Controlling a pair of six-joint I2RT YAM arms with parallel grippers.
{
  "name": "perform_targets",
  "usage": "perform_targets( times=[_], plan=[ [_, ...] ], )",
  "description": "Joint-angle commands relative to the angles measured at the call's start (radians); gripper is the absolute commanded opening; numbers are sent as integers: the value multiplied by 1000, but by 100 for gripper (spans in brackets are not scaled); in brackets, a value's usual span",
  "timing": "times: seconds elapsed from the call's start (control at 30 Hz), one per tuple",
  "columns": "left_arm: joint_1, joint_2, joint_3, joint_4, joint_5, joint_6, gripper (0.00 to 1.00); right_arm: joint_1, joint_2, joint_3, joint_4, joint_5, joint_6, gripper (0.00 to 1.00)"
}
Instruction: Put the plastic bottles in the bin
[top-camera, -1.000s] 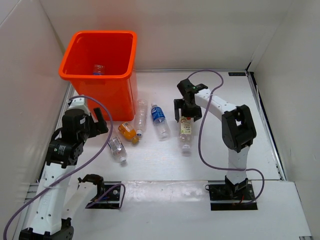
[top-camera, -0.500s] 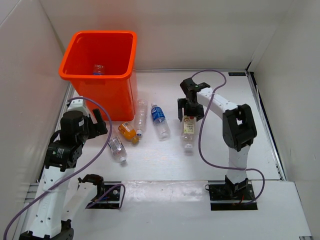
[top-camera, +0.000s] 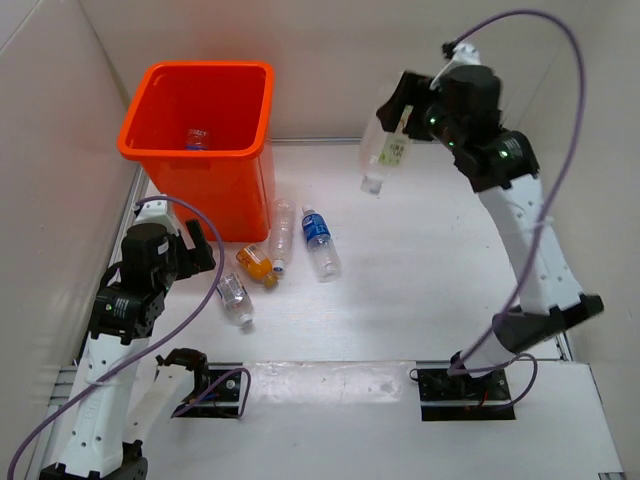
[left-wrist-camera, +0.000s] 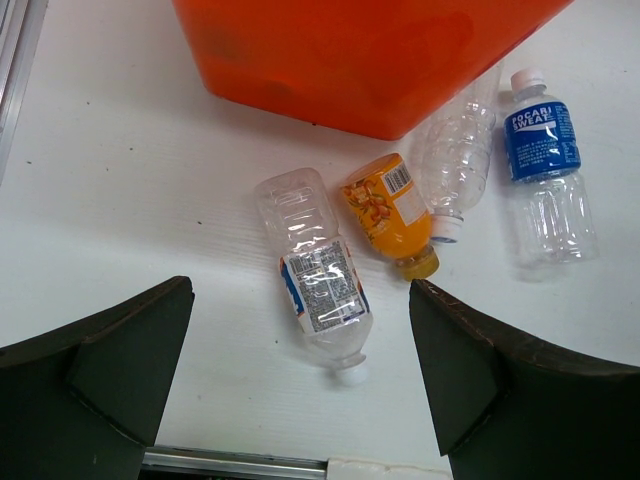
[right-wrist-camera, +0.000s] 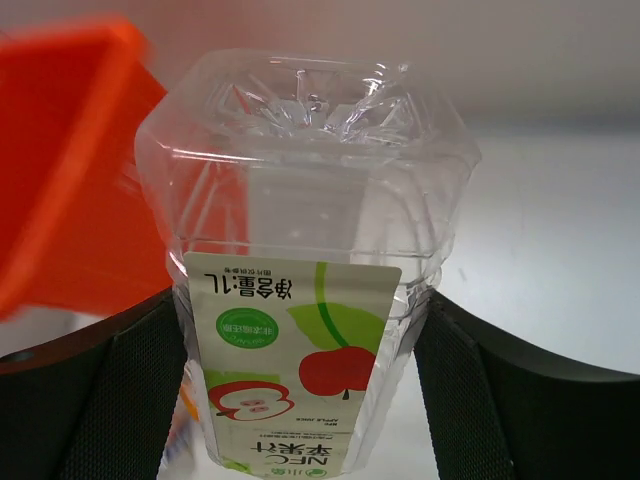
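My right gripper is shut on a clear bottle with a white-green-red apple label and holds it high above the table, cap down, right of the orange bin. The same bottle fills the right wrist view between the fingers. One bottle lies inside the bin. On the table by the bin lie a bare clear bottle, a blue-labelled bottle, an orange-liquid bottle and a clear labelled bottle. My left gripper is open above that last bottle.
White walls close the table on the left, back and right. The bin stands in the back left corner against the left wall. Purple cables loop from both arms. A metal rail runs along the near edge.
My right gripper has lifted the apple-label bottle off the table and carried it up and back. The left arm has barely moved.
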Motion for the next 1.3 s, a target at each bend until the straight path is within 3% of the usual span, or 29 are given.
perform_targets(
  times=[0.0,0.1,0.2,0.37,0.5,0.9,1.0,1.03,1.1,1.2,1.27],
  plan=[
    [-2,5,3,9,8,0,100,59,-51,14,281,5,13,0],
    [0,8,-2,7,8,-8,100,151,-61,6,511,61,-42,0],
    [-2,15,-2,2,13,-11,100,252,46,76,711,124,-147,0],
    [-2,16,-2,12,14,-8,100,346,319,496,686,109,-253,0],
    [-3,21,-4,10,20,-1,100,400,424,569,864,98,-337,0],
    [-2,50,6,12,37,18,100,397,622,626,940,9,-253,1],
    [-5,53,9,12,34,17,100,400,636,617,906,5,-263,19],
    [0,58,10,9,36,19,100,404,636,606,891,0,-267,45],
    [-2,53,10,8,33,3,100,407,633,595,871,6,-277,59],
    [-2,41,9,-5,-27,-43,100,418,614,581,829,63,-294,88],
    [-2,30,6,-7,-62,-66,100,427,593,548,799,48,-329,90]
  ],
)
